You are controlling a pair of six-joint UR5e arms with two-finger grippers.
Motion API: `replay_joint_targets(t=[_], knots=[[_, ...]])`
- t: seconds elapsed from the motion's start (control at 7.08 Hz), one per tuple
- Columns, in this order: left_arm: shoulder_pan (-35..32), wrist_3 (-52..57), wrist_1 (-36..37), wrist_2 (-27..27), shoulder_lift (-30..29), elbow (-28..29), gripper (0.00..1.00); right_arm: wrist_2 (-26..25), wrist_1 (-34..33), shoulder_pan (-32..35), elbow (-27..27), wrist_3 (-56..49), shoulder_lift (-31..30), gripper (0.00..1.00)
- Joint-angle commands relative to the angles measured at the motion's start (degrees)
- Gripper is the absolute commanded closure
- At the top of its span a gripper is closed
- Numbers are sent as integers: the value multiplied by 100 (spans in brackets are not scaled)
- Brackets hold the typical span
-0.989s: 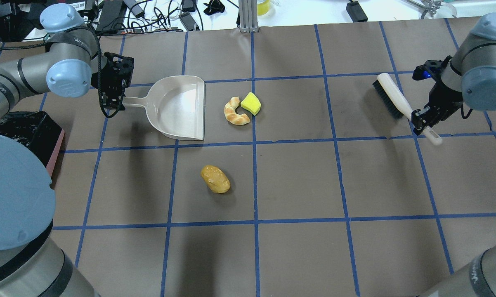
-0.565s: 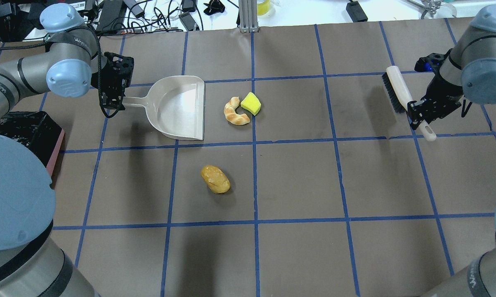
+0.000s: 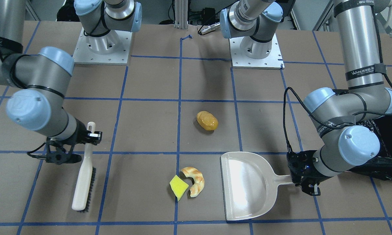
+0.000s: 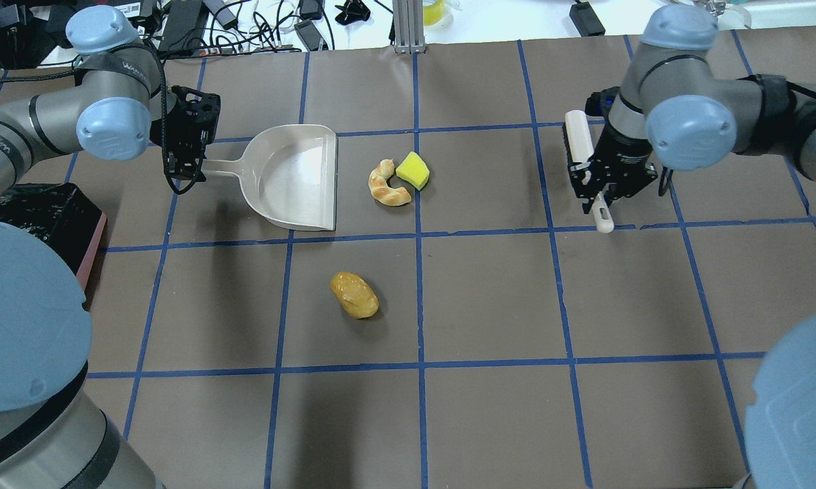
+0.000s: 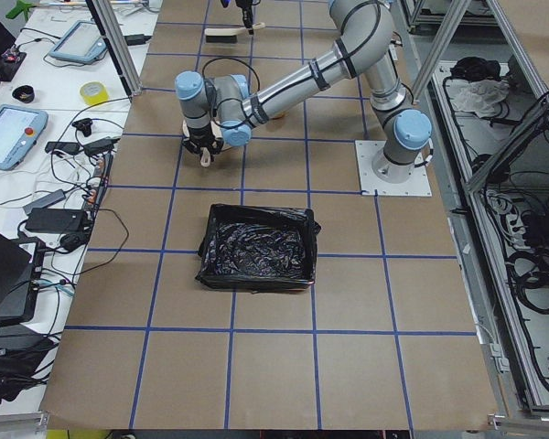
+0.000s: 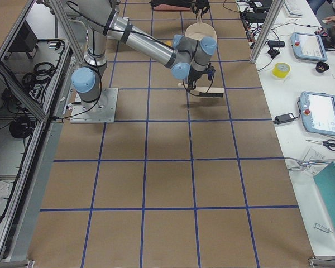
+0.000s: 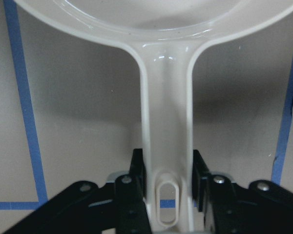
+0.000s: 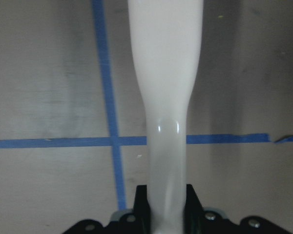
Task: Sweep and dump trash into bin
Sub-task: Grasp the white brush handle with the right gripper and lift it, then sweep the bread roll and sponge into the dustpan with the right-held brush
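Three pieces of trash lie loose on the brown, blue-taped table (image 4: 489,299): a glossy golden-orange roll (image 4: 354,295), a curved tan croissant piece (image 4: 385,185), and a flat yellow wedge (image 4: 413,170) tucked against the croissant's open curve. The croissant and wedge sit just off the open lip of the cream dustpan (image 4: 292,176). The left gripper (image 7: 168,170) clamps the dustpan's handle from both sides. The roll lies apart from the other two, nearer the robot. The right gripper (image 8: 167,197) is closed around the white handle of a brush (image 3: 83,169), well off on the far side of the trash from the dustpan. The bin (image 4: 48,210), pink-sided and lined with crinkled black plastic, stands at the table's left end, behind the left gripper. A band on the left arm (image 3: 362,39) reads "WANJEED".
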Motion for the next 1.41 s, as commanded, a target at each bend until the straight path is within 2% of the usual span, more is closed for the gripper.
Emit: replay_joint_targets(t=[0.0, 0.28, 0.57, 0.85, 1.27], knots=[[1, 0, 0, 0, 0, 0, 100, 19, -10, 946, -77, 919, 48, 100], [1, 0, 0, 0, 0, 0, 100, 300, -19, 1510, -76, 1438, 57, 100], [1, 0, 0, 0, 0, 0, 100, 457, -36, 1801, -77, 1711, 118, 100], [1, 0, 0, 9, 0, 0, 100, 582, -457, 2030, -120, 1888, 390, 100], [1, -9, 0, 0, 0, 0, 100, 582, -546, 2354, -602, 2431, 829, 100]])
